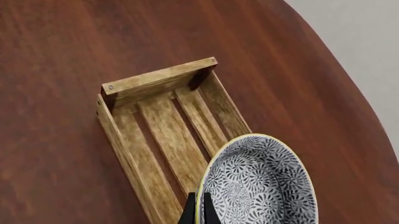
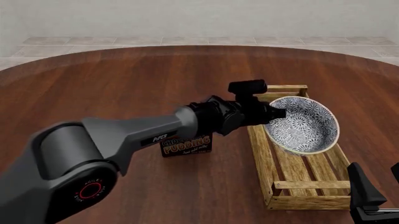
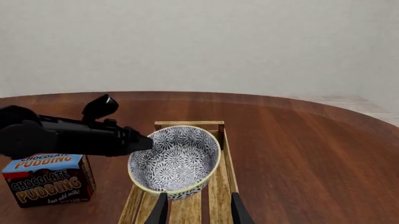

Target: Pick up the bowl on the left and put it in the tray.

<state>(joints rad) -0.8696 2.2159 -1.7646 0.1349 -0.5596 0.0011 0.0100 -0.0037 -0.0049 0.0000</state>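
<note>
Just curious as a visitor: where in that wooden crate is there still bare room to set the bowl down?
The slats of the tray are bare from beneath the bowl to the near end rail, and the left wrist view shows bare slats toward the far rail. The crowded part is the tray's middle and left side, where the left gripper holds the tilted bowl by its rim.

A bare, simulated test room rather than a lived-in home: a large round reddish-brown wooden table (image 2: pixel 124 79) stands on a pale tiled floor (image 2: pixel 187 41) before a plain off-white wall (image 3: pixel 199 42). Surfaces look smooth and rendered, and no furniture or décor surrounds the table.
</note>
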